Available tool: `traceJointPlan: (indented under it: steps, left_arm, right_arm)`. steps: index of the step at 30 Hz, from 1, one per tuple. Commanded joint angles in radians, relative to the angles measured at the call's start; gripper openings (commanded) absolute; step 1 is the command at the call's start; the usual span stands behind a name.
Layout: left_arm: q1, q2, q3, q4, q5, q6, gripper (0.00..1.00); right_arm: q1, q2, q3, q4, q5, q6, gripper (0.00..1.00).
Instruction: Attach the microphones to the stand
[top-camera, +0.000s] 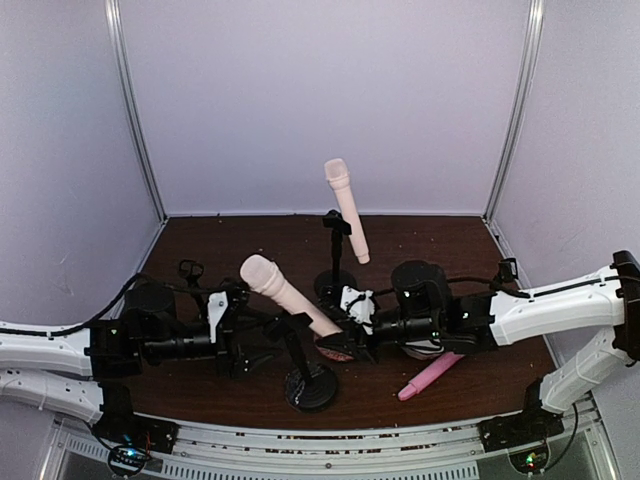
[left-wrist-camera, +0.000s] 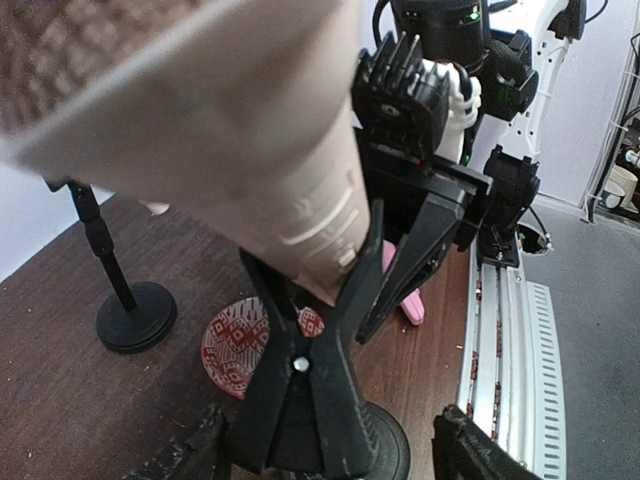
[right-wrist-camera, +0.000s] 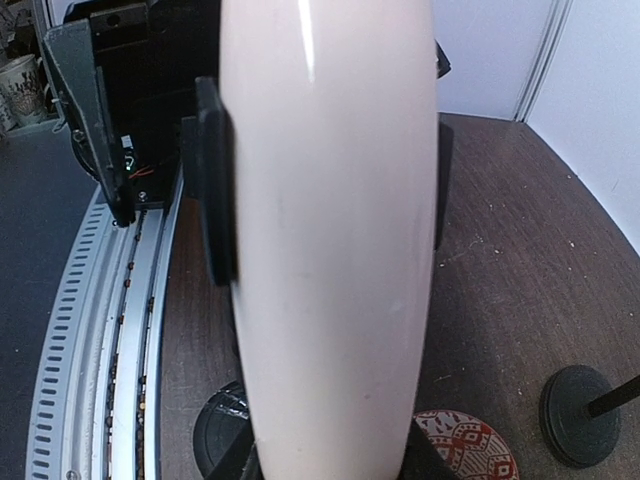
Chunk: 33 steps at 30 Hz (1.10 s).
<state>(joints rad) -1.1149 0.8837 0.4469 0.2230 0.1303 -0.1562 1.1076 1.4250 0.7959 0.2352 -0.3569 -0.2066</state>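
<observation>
A peach microphone leans up to the left, its body sitting in the black clip of the near stand. My right gripper is shut on its lower end; in the right wrist view the microphone fills the gap between the fingers. My left gripper is open, with one finger on each side of the clip and touching neither side. A second peach microphone sits clipped on the far stand. The pink microphone lies on the table at the front right.
A red patterned dish lies on the table just behind the near stand. White walls close in the table on three sides, and a metal rail runs along the near edge.
</observation>
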Motion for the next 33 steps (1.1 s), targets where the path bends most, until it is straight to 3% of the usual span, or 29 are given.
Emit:
traceJointPlan:
  steps: [1,3,4,5,7,11,17,25,29,33]
  left_arm:
    - [-0.006,-0.019,0.030,0.094,-0.011,0.001,0.72]
    - [-0.006,-0.048,0.038,0.075,-0.043,-0.003,0.76]
    - [-0.006,-0.062,0.049,0.061,-0.060,-0.004,0.93]
    - [-0.006,-0.077,0.061,0.045,-0.075,-0.003,0.97]
    - [-0.007,-0.090,0.091,0.028,-0.090,-0.003,0.98]
    - [-0.006,-0.080,0.161,0.006,-0.085,-0.008,0.98]
    - [-0.006,0.023,0.282,-0.054,0.044,-0.003,0.98]
    - [-0.006,0.152,0.344,-0.004,0.075,-0.006,0.96]
    - [-0.006,0.173,0.367,-0.012,0.095,0.014,0.87]
    - [-0.006,0.155,0.366,-0.009,0.149,0.032,0.73]
  right_arm:
    - [0.003,-0.013,-0.015,-0.098,0.009,0.001,0.27]
    - [0.003,-0.023,-0.014,-0.097,-0.008,0.008,0.38]
    - [0.003,-0.030,-0.015,-0.097,-0.009,0.015,0.44]
    - [0.003,-0.037,-0.015,-0.094,-0.007,0.022,0.54]
    - [0.003,-0.062,-0.026,-0.075,-0.004,0.038,0.68]
    - [0.002,-0.122,-0.034,-0.074,-0.010,0.067,0.81]
    - [0.002,-0.197,-0.030,-0.119,-0.008,0.083,0.85]
    - [0.001,-0.224,-0.035,-0.138,-0.004,0.085,0.87]
    - [0.003,-0.227,-0.039,-0.141,-0.005,0.086,0.87]
    - [0.002,-0.230,-0.046,-0.138,-0.002,0.084,0.87]
